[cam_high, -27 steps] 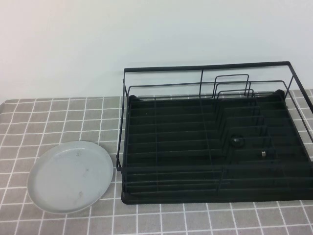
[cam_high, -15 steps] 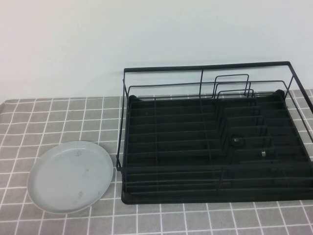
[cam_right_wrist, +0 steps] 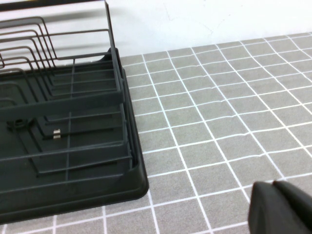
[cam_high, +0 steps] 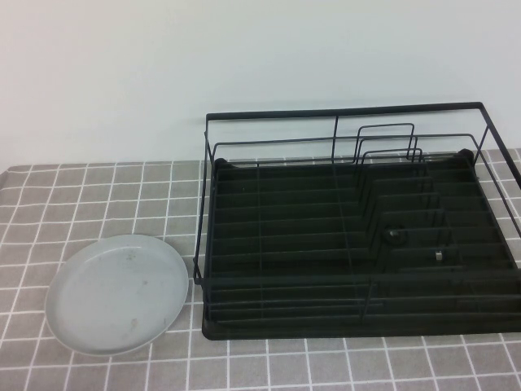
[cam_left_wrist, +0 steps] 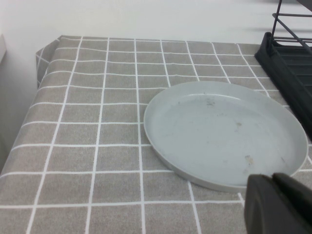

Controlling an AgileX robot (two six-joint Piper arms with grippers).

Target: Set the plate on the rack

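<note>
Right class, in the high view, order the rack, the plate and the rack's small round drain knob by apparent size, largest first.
1. The rack
2. The plate, flat on the checked tablecloth
3. The drain knob

The left gripper and right gripper show only in their own wrist views.

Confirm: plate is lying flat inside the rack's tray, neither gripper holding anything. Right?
Not quite. The plate lies flat on the checked tablecloth to the left of the rack, not inside its tray; the high view shows this. Neither gripper holds anything: the left gripper hangs near the plate's rim, the right gripper over the cloth beside the rack's other side.
</note>
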